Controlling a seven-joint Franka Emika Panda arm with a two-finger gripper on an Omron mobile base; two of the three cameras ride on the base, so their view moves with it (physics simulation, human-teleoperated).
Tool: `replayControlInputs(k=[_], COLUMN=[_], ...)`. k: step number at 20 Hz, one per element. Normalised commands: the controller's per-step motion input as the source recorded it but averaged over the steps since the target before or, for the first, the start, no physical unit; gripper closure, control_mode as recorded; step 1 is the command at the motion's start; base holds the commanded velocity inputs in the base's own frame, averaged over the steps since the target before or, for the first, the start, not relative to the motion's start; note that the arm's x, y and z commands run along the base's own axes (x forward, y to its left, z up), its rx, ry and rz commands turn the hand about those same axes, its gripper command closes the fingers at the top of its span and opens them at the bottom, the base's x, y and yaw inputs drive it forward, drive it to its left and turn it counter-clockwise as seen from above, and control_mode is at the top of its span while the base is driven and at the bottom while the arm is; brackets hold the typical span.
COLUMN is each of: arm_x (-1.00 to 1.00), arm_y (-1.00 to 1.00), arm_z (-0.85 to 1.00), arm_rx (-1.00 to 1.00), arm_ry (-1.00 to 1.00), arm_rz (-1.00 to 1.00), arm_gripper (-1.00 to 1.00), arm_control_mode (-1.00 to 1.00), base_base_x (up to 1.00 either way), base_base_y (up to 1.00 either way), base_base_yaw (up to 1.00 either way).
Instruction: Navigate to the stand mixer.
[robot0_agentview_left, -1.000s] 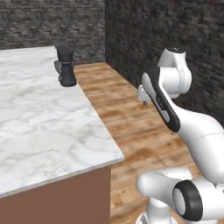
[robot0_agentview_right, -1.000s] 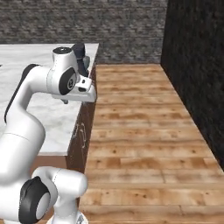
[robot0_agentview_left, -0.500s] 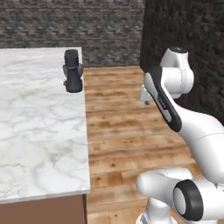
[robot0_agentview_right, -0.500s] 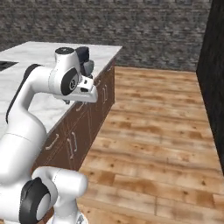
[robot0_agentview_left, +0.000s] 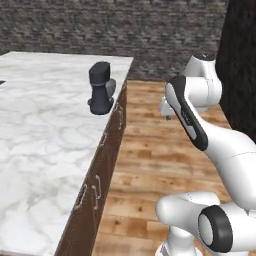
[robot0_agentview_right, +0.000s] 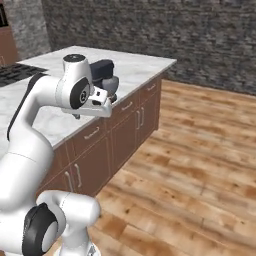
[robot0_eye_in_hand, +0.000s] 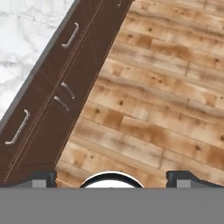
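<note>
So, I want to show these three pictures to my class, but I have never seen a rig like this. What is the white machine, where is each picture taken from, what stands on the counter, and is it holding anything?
This is a rendered kitchen, not a real one. The white machine is a robot arm on a base that can drive. Two pictures come from cameras on that base, behind the arm to its left and right, looking forward over it. The third comes from a camera on the hand, looking down at the wooden floor and the dark cabinet fronts. The gripper shows as two small dark tips at the bottom, spread apart with nothing between them. On the marble counter stands a black stand mixer, near the edge.
</note>
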Motion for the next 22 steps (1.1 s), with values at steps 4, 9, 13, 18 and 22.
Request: replayControlInputs(k=[4,9,13,18,22], arm_x=[0.0,0.0,0.0,0.0,0.0], arm_y=[0.0,0.0,0.0,0.0,0.0], arm_z=[0.0,0.0,0.0,0.0,0.0], arm_rx=[0.0,0.0,0.0,0.0,0.0], arm_ry=[0.0,0.0,0.0,0.0,0.0], arm_rz=[0.0,0.0,0.0,0.0,0.0], arm_gripper=[-1.0,-1.0,-1.0,-1.0,-1.0], arm_control_mode=[1.0,1.0,1.0,1.0,1.0], base_base_x=[0.67,0.67,0.67,0.64,0.56], base_base_y=[-0.81,-0.81,-0.8,-0.82,-0.83], base_base_yaw=[0.49,0.49,0.49,0.48,0.5])
